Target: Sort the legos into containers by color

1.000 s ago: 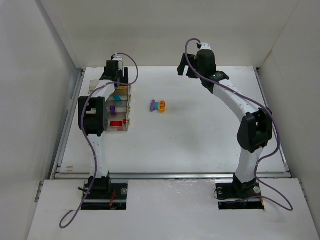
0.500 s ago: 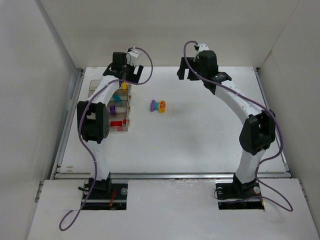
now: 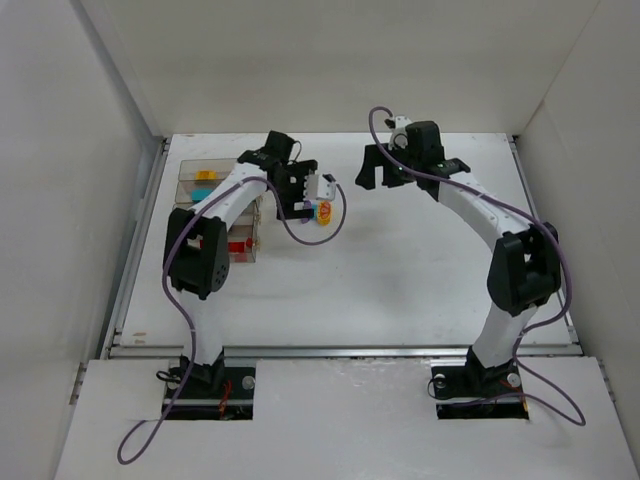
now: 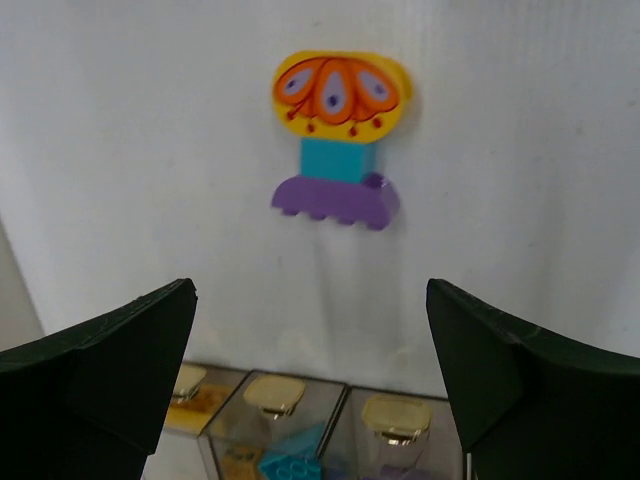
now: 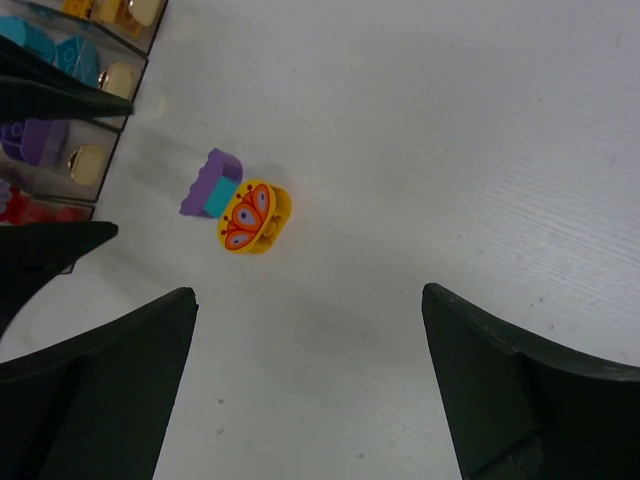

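White table [image 3: 400, 280], plain white walls [image 3: 330, 60] on three sides. Left gripper [image 4: 310, 290] fingers [image 4: 110, 370] spread wide with nothing between them, dark tips in the lower corners of left wrist view. Ahead of the gap, upper centre of that frame, lego cluster [image 4: 338, 140] lies flat on the table, clear of both fingers. It is a yellow-orange piece [image 4: 340, 92] with petal print on top, teal brick [image 4: 340, 160] under it and purple brick [image 4: 335, 200] lowest, all touching in one line. Containers [image 4: 300, 405] run along the bottom edge of the same frame between the fingers, with tan clasps [image 4: 268, 392] on their ends and a cyan piece visible in the middle one. Right gripper [image 5: 308, 295] fingers [image 5: 100, 390] also wide and empty. The cluster is left of centre in right wrist view, above and left of the gap, apart from the fingers. Upper left of that view shows the bins side by side, top to bottom: yellow-orange legos [image 5: 80, 6], cyan legos [image 5: 40, 45], purple lego [image 5: 30, 135], red lego [image 5: 15, 205], one colour per bin. In top view the containers sit left-centre on the table, partly under left arm [image 3: 235, 190], with yellow-orange and cyan showing in the upper bins and red in the lowest, purple bin hidden by the arm. Cluster is just right of the containers, just below the left gripper in frame; right gripper is up and right of it, not touching
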